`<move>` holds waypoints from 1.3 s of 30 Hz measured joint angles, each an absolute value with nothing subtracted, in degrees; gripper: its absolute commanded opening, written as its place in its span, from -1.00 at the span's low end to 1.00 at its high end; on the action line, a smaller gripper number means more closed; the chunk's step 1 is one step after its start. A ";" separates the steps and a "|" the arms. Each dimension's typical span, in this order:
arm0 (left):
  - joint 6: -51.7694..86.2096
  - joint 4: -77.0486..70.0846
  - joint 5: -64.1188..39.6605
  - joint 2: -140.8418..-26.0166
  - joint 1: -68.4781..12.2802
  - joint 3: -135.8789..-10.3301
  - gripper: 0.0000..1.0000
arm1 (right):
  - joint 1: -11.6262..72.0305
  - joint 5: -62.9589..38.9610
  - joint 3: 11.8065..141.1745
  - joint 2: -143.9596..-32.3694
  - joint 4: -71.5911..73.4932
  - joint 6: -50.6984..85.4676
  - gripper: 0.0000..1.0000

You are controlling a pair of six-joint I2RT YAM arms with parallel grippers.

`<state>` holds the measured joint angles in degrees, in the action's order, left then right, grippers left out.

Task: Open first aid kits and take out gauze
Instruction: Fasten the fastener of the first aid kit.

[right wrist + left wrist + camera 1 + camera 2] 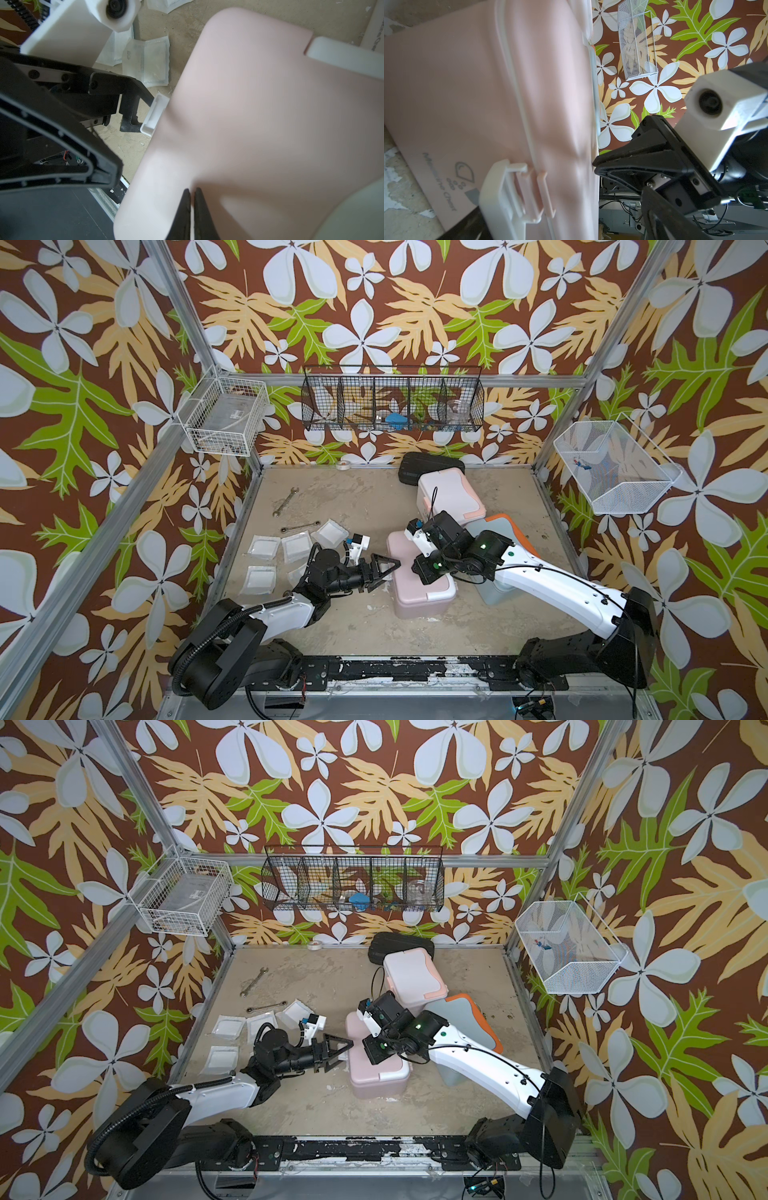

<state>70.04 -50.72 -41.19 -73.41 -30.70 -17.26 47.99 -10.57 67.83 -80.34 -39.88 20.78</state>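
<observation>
The pink first aid kit (409, 593) lies shut in the middle of the table, with its white latch (500, 197) on the side facing my left arm. My left gripper (390, 570) is open at that side, and one finger (133, 116) is against the latch (154, 113). My right gripper (192, 190) is shut with nothing in it, its tips right over the pink lid. The white and peach kit (451, 493) and the light blue and orange kit (496, 591) sit behind and to the right. Several gauze packets (264, 547) lie on the left of the table.
Two wrenches (286, 499) lie behind the gauze. A tape roll (344, 465) and a black ribbed case (415, 466) are at the back wall. Wire baskets (392, 400) hang on the walls. The right arm reaches over the light blue kit.
</observation>
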 measured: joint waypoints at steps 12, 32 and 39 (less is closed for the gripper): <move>68.40 -44.49 -40.97 -68.36 -29.30 -17.39 0.99 | 47.99 -10.52 67.22 -80.03 -38.98 20.78 -0.80; 59.53 -25.15 -38.30 -63.42 -29.15 -23.70 0.99 | 47.99 -10.57 67.20 -80.03 -38.74 20.78 -0.78; 55.99 -13.17 -35.99 -61.87 -29.04 -28.03 0.99 | 47.99 -10.55 67.20 -80.03 -38.74 20.78 -0.78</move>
